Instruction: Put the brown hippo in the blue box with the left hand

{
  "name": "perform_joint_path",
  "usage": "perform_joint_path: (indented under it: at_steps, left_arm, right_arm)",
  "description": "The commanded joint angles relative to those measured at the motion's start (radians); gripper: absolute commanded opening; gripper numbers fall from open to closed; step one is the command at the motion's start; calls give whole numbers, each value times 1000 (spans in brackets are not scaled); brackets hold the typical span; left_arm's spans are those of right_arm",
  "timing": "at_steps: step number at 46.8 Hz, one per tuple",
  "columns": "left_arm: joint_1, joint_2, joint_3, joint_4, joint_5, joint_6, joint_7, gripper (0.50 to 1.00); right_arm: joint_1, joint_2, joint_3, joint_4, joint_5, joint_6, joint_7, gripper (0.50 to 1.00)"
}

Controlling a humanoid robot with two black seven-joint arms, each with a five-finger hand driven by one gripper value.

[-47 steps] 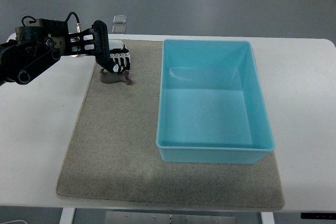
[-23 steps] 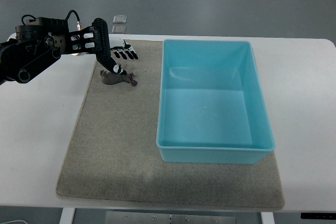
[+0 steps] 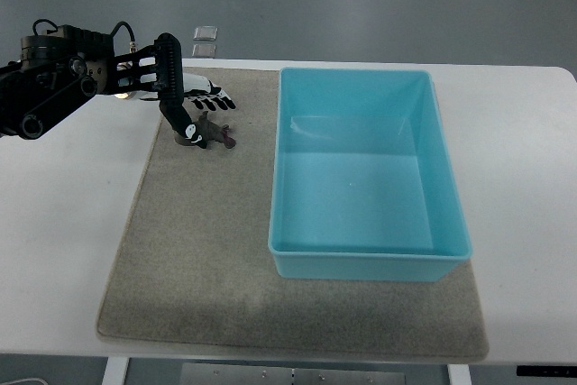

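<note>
Item: left hand (image 3: 194, 107), arm entering from the left edge, poised over the far left corner of the grey mat (image 3: 194, 250).
State of fingers: the white-and-black fingers (image 3: 215, 96) are splayed out flat toward the box, open and holding nothing. One dark digit reaches down to touch or nearly touch the toy; contact cannot be confirmed from this angle.

Item: brown hippo (image 3: 206, 133), small, dark. It lies on the mat directly beneath the fingers, on the near side of them, not lifted.

Item: blue box (image 3: 448, 187), open-topped, nothing inside. It sits on the mat to the right of the fingers, its left wall near but apart from the hippo.

Item: white table (image 3: 63, 250), carrying mat and box.

Item: two small clear squares (image 3: 206, 40), beyond the fingers at the far table edge; what they are is not discernible.

Right hand: out of frame.

Step in hand (judgement): the grasp. The toy is not secured and nothing has been carried yet, so the task is at an early stage.

Next move calls for (judgement): closing the fingers around the hippo's body, a firm enough hold on a small low object lying on soft mat, then a lift clear of the box wall, travel rightward and release inside.

Brands, labels, writing: none legible on any item.
</note>
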Motion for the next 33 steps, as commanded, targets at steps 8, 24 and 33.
perform_joint_path:
  at_steps: [8, 24, 33]
  left_arm:
    - [2, 2, 2, -16, 4, -31, 0, 874]
    - [5, 5, 3, -29, 19, -34, 0, 703]
    - [6, 5, 3, -29, 21, -34, 1, 553]
  right_arm:
    - [0, 0, 0, 0, -2, 0, 0, 936]
    - [0, 0, 0, 0, 0, -1, 0, 936]
    - [0, 0, 0, 0, 0, -1, 0, 936]
